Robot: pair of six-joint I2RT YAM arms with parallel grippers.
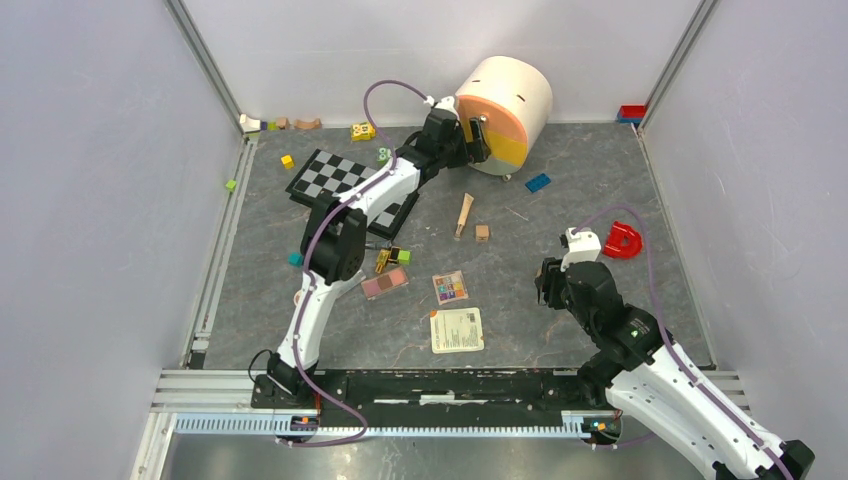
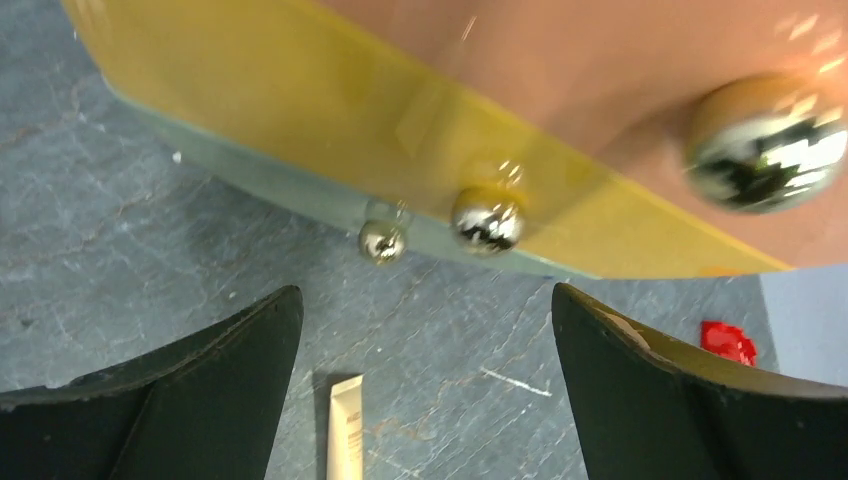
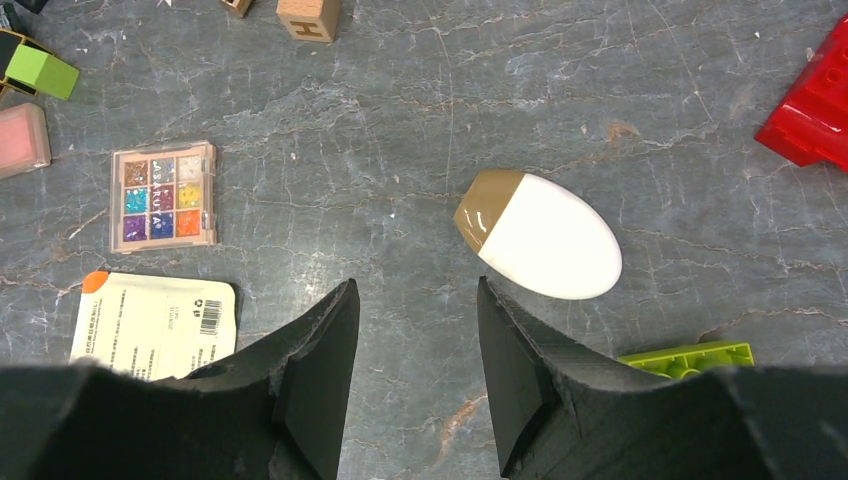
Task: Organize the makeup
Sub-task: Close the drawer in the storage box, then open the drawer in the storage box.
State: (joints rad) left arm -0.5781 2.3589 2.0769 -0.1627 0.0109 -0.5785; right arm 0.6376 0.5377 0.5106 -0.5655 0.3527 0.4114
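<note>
At the bottom of the right wrist view the right gripper [image 3: 415, 300] is seen part-way open, with nothing between its jaws and bare table below. The white egg-shaped sponge [image 3: 545, 240], tan at one end, lies just right of centre, slightly beyond the right fingertip and apart from it. It is judged to be light, smooth and rounded, so it may roll or squirt out of a pinch. A hold across its short width near the middle is advised, with gentle closing. The multicolour palette [image 3: 163, 196] lies at the left, and the pink palette [image 3: 20, 140] is cut by the left edge. In the overhead view the right arm is folded low at lower right, wrist aimed down. The left arm is stretched to top centre, where the left gripper [image 2: 425, 305] is held wide open and empty before the knobs [image 2: 487, 220] of the round drawer unit [image 1: 505, 100], a pale tube [image 2: 346, 425] beneath it
</note>
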